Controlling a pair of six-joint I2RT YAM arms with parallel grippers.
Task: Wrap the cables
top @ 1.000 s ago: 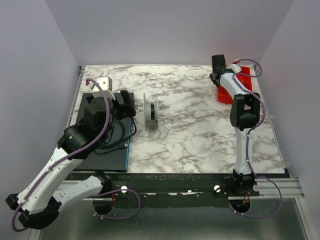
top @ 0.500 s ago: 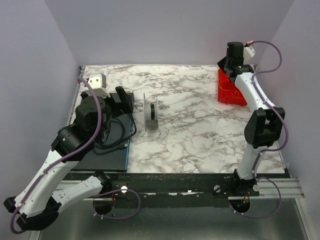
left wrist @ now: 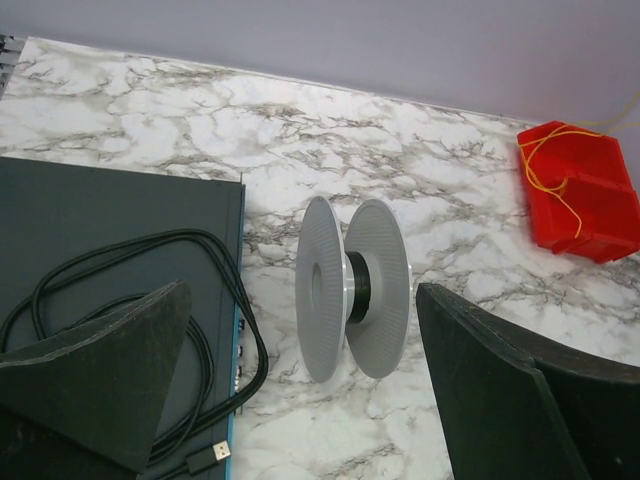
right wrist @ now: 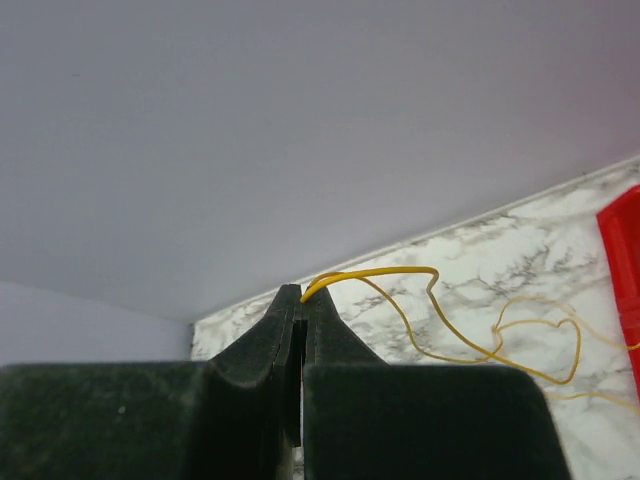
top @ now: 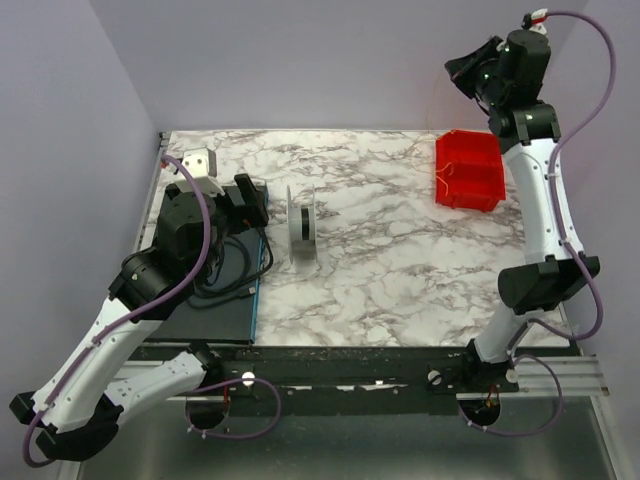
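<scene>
Wire (right wrist: 375, 270): yellow, trailing into red bin (top: 475, 160)
Right gripper (right wrist: 302, 292): clamped on wire, high above bin
Left gripper (left wrist: 305, 300): wide apart, empty, facing spool (left wrist: 352, 288)

1. The cable (right wrist: 380, 270) is 1 very thin yellow-orange wire, hair-fine and bent into loose, uneven loops.
2. 1 end is pinched between the pressed-together fingertips of the right gripper (right wrist: 303, 300), which is held high over the far right part of the table.
3. From the pinch it arcs up and sideways, then drops slack, forming 1 heart-like loop in the air.
4. The lower part lies in and over the red bin (top: 470, 170), with loops draped across the bin's left rim.
5. Nowhere is the wire taut.
</scene>
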